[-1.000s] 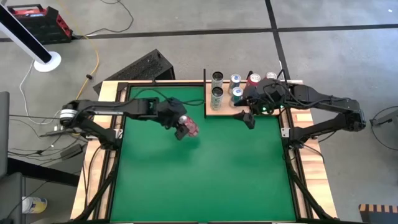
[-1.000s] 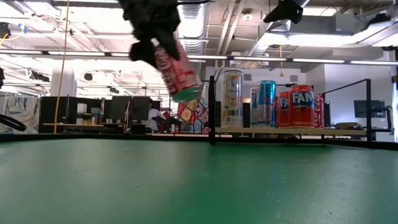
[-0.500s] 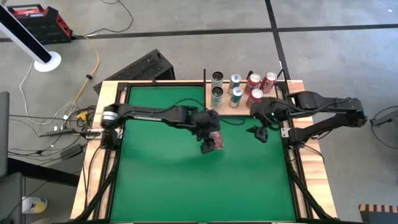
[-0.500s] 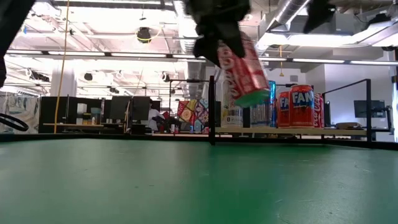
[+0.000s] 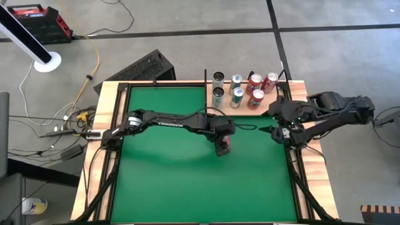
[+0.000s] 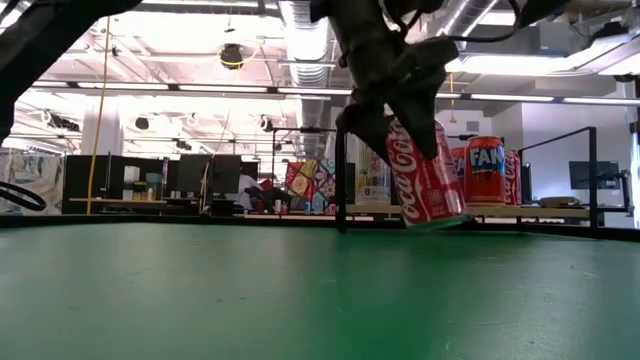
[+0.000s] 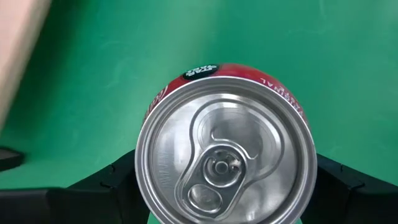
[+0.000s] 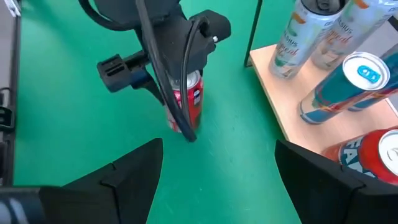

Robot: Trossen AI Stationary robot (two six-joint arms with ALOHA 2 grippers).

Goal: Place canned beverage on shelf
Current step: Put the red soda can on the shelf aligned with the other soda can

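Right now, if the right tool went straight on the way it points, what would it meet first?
Probably the Coke can held by the left tool, with bare felt before it. The shelf lies off to one side. Depth is uncertain.

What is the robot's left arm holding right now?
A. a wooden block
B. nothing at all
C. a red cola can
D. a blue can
C: the left gripper has its jaws closed around a red cola can, carried tilted just above the green surface, short of the shelf where the other cans stand.
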